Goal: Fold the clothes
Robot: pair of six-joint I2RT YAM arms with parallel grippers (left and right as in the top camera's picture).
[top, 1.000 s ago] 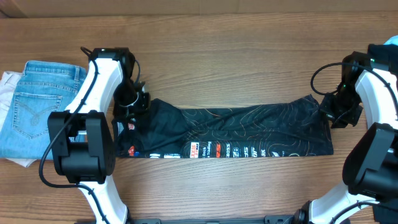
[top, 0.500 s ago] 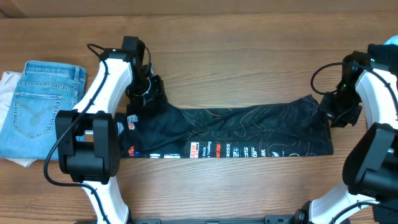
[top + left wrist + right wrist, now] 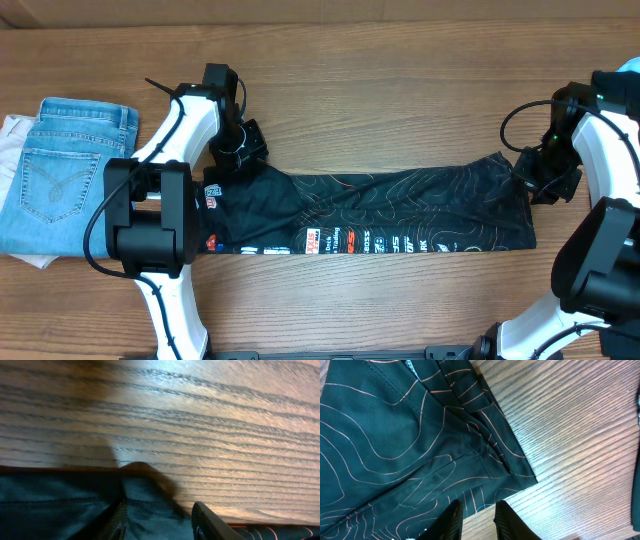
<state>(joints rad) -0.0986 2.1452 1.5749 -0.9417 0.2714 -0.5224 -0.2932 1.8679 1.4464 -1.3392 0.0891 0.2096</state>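
Jersey [image 3: 400, 210], black with fine orange-tan contour lines, lies stretched in a long band across the middle of the wooden table [image 3: 400, 80] in the overhead view, with a row of small white and red logos along its near edge. The left gripper [image 3: 240, 150] sits at the band's far left corner, and the right gripper [image 3: 540, 180] sits at its far right end, where the fabric rises to a point. Light-blue jeans [image 3: 60, 170] lie folded at the table's left edge, on top of a white cloth [image 3: 10, 135], apart from the jersey.

From the left wrist, the jersey [image 3: 50, 505] fills the lower left, its edge humped up against bare wood. The left gripper [image 3: 157, 510] has its fingers [image 3: 210, 520] standing apart with that fabric edge between them, not pressed together on it.

From the right wrist, the jersey [image 3: 395, 435] covers most of the frame, its layered corner ending on the wood at the right. The right gripper [image 3: 477, 507] shows two fingertips [image 3: 452, 517] with a narrow gap over the hem; whether they clamp the cloth cannot be told.
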